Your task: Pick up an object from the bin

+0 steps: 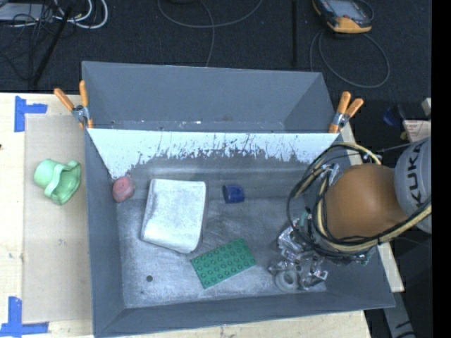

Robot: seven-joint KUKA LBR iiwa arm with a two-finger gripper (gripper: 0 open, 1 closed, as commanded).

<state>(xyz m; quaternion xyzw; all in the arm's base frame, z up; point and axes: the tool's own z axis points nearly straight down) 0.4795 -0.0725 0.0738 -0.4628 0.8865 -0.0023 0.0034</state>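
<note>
At the far left of the frame, outside the bin [106,259], a pale green plastic piece [58,180] is lying on the board. Just inside the bin's left wall a small pink ball [123,187] is sitting at the foot of the back slope. Right of it a folded white cloth [174,213] is lying flat, and past its upper right corner a small blue block [233,193] is resting near the back slope.

Below these, in the lower middle of the frame, a green studded building plate [223,262] is lying flat on the floor, its long axis running from lower left up to upper right.

At the lower right the gripper [299,267] is hanging low over the floor, under the arm's orange cover [359,203] and its looped cables. How far it is opened cannot be told, and nothing is showing in its grasp.

The green plate is the nearest thing, lying just to the gripper's left with bare floor between them and its upper right end pointing toward the gripper. A pick of it would probably mean a shift leftward and closing across its short side.
</note>
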